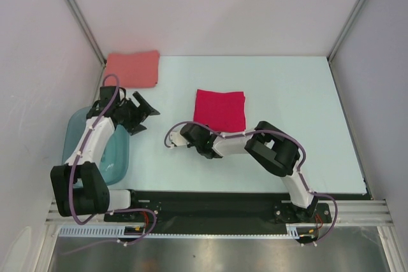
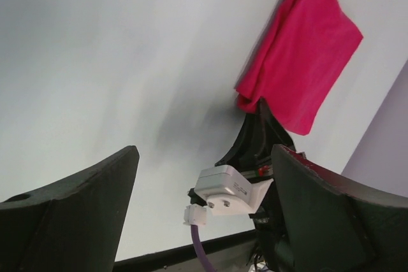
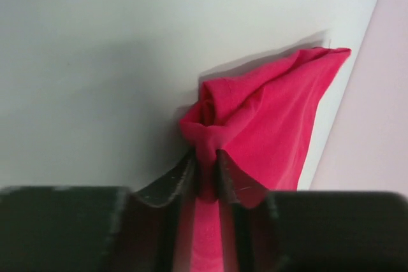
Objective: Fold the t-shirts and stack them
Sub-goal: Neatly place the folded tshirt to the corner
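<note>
The crimson-red t-shirt (image 1: 220, 108) lies folded into a square in the middle of the table. My right gripper (image 1: 196, 133) is shut on its near left corner; the right wrist view shows the red cloth (image 3: 268, 119) bunched between my fingers (image 3: 171, 179). The salmon-pink t-shirt (image 1: 132, 68) lies folded at the far left corner. My left gripper (image 1: 141, 111) is open and empty, left of the red shirt. The left wrist view shows the red shirt (image 2: 303, 62) and my right gripper beyond the open fingers (image 2: 83, 202).
A translucent teal tub (image 1: 118, 151) sits at the near left under my left arm. Walls and metal posts close the table at the back and both sides. A black strip (image 1: 210, 199) runs along the near edge.
</note>
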{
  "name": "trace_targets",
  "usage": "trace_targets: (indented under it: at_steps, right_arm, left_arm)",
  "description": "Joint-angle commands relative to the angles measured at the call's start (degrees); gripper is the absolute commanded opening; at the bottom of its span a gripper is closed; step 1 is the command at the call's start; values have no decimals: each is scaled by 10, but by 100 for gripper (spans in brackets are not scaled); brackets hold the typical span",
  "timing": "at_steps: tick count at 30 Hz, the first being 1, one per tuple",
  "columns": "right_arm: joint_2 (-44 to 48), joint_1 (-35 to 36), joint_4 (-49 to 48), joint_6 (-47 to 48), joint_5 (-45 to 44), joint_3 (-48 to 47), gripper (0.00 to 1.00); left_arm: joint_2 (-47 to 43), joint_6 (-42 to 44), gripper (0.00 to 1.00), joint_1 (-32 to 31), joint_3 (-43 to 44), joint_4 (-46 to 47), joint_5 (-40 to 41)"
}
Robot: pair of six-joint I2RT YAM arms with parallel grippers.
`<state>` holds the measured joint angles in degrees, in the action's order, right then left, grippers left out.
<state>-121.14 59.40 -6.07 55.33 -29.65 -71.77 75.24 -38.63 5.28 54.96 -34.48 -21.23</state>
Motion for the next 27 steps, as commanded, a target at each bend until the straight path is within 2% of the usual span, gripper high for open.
trace_targets:
  at_steps: [1,3,6,9,14,18,27]
  right_arm:
    - [-2,-5,29,-9,28,-23,19]
    - [6,-7,46,-23,36,-35,7]
    - [22,-9,50,-34,51,-38,0]
    - [43,-14,54,-42,64,-37,0]
    - [71,-25,56,-45,80,-27,0]
    - [93,-40,50,-46,100,-10,0]
    - [144,-60,40,-70,140,15,0]
  left_arm:
    - [1,11,93,6,-6,55,-47]
    - [3,0,94,6,-16,81,-75]
    - [14,-24,100,7,-33,135,-97]
    - [49,-42,100,6,-27,175,-120]
    - [128,-93,100,3,-16,265,-204]
    - [206,-95,100,-24,22,281,-221]
    - [284,-179,100,-129,60,387,-163]
